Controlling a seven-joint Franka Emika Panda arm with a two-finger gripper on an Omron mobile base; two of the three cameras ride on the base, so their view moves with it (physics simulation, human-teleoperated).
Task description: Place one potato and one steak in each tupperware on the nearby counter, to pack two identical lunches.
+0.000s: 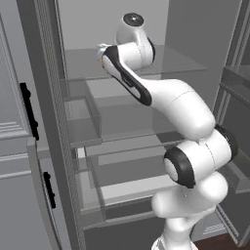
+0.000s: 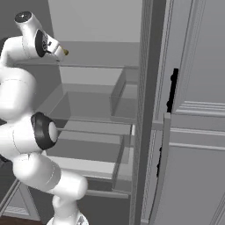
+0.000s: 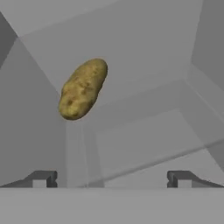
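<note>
hand view | claw (image 3: 111, 179) spread, holding nothing | potato (image 3: 83, 89) ahead, apart, upper left

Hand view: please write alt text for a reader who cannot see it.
A speckled olive-yellow potato lies on a grey shelf ahead of the open pincer, upper left of centre, untouched. Two dark fingertips stand wide apart at the bottom.

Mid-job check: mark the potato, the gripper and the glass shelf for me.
potato (image 3: 83, 89), hand view: middle of its speckled skin.
gripper (image 3: 112, 179), hand view: midway between its two dark, wide-open fingertips.
glass shelf (image 1: 185, 61), left base view: bare right part of the upper pane, behind the arm.
</note>
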